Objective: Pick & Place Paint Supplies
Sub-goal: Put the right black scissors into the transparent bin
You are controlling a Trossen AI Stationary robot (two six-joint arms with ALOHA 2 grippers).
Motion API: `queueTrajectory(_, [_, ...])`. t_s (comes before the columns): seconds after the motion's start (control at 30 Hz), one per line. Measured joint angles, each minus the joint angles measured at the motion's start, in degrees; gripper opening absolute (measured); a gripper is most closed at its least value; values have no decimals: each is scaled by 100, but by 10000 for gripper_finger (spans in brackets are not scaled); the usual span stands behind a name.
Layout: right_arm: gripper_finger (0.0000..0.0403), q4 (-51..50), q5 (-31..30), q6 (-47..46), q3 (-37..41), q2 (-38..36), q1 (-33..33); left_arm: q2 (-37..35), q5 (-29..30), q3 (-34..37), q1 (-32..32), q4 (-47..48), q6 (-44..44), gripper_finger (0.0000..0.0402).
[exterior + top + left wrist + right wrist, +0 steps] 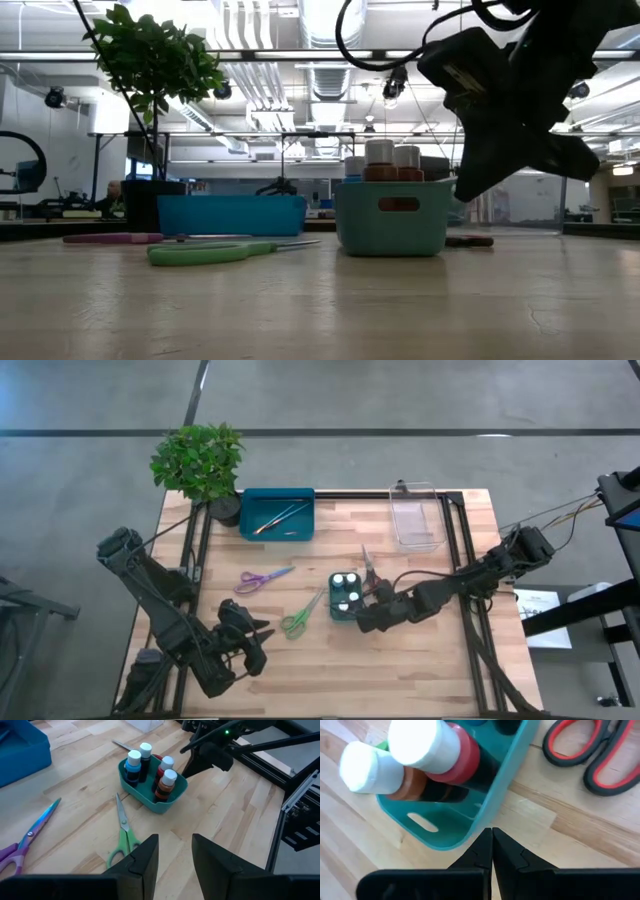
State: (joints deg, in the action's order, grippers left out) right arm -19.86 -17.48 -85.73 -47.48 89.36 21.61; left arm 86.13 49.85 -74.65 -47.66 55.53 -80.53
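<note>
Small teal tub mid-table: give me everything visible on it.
The teal tub is a small plastic-looking bin with rounded corners and a slot handle cut in its end wall. It sits upright on the wooden table, holding four white-capped paint pots standing upright. The shut right gripper is right at its wall. The red-handled scissors lie just behind it, the green scissors to one side.

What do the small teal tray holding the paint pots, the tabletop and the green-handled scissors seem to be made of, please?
Small teal tray: likely moulded plastic, going by its smooth, slightly glossy walls, rounded corners and cut-out handle slot.
Tabletop: wood, probably butcher-block, with pale strips and visible grain, matte finish.
Green-handled scissors: shiny, apparently metal blades; the handles look like smooth plastic.
</note>
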Motion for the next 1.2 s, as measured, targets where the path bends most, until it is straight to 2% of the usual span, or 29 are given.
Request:
queueTrajectory(0.23, [8,-830,-64,-457,0,-337,310,0,-92,0,0,3,79,127])
queueTrajectory(0.43, [8,-1910,-554,-1191,0,-974,681,0,-105,0,-2,22,125,127])
queueTrajectory(0.73, [8,-2356,-821,-1931,2,-1470,596,0,-105,1,-2,21,121,127])
queueTrajectory(0.8, [8,-2429,-766,-1957,2,-1466,507,0,-105,2,-2,19,118,127])
queueTrajectory(0.97, [9,-2340,-204,-1538,6,-1421,142,0,-43,1,-2,9,103,127])
queueTrajectory(1.2, [9,-2194,-64,-909,1,-1397,-423,0,26,2,-2,0,105,127])
